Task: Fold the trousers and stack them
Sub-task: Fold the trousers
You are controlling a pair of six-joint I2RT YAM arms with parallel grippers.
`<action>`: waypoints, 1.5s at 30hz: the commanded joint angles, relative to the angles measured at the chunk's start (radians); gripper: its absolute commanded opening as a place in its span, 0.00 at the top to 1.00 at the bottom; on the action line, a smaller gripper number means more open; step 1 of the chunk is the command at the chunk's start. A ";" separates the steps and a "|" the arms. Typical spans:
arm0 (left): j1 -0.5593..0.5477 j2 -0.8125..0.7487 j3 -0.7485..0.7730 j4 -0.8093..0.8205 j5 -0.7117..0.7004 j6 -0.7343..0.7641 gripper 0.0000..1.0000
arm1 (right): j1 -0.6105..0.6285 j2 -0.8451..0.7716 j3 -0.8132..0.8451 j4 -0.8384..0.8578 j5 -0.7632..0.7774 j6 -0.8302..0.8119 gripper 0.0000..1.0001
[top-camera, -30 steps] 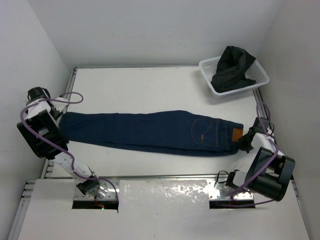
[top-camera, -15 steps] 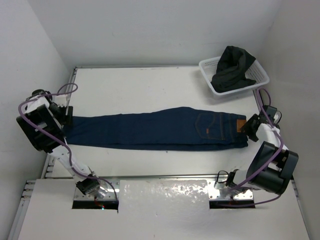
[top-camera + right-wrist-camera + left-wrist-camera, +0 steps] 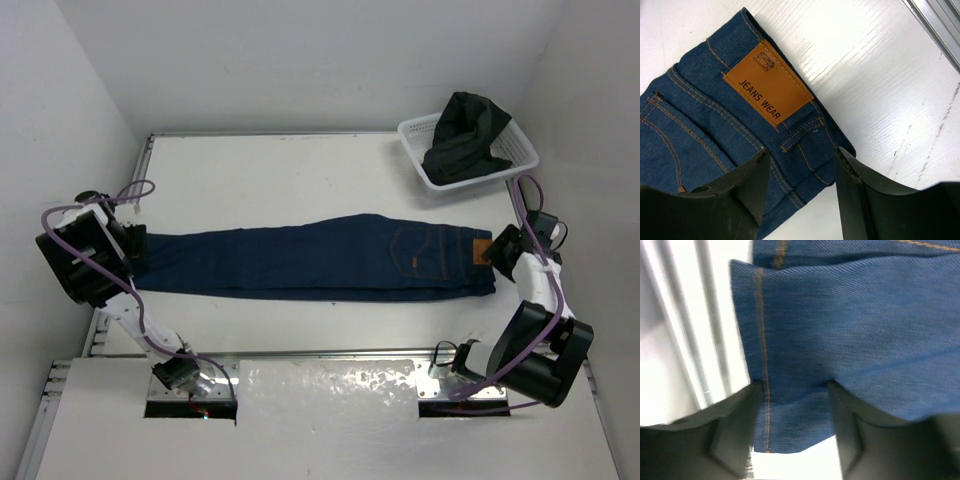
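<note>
The trousers (image 3: 320,258), dark blue jeans with tan stitching, lie stretched flat across the table, legs to the left and waist to the right. My left gripper (image 3: 137,245) is at the leg hem. In the left wrist view its jaws (image 3: 792,385) stand apart astride the flat hem (image 3: 790,340), which is not pinched. My right gripper (image 3: 497,252) is at the waistband end. In the right wrist view it (image 3: 802,152) is open just above the waistband corner, beside the tan patch (image 3: 767,90), with nothing in its grip.
A white basket (image 3: 518,163) at the back right holds a dark crumpled garment (image 3: 462,135). A metal rail (image 3: 705,340) runs along the table's left edge by the hem. Another rail (image 3: 940,20) borders the right edge near the waist.
The right gripper opened and let go of the waistband. The trousers' waist end shifted toward the back and the jeans now lie straighter. The left gripper moved slightly nearer along the hem.
</note>
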 commanded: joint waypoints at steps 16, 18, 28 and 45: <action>0.016 -0.043 -0.058 0.049 0.103 0.019 1.00 | 0.002 -0.039 -0.034 -0.081 -0.054 0.145 0.27; 0.016 -0.048 -0.051 0.051 0.082 0.011 1.00 | 0.001 -0.042 -0.045 -0.075 -0.056 0.167 0.27; 0.022 -0.126 0.012 0.057 0.022 -0.079 0.00 | 0.002 -0.052 -0.080 -0.043 -0.069 0.154 0.27; 0.025 0.055 -0.066 0.092 -0.027 -0.086 0.04 | 0.001 -0.045 -0.123 -0.014 -0.085 0.151 0.27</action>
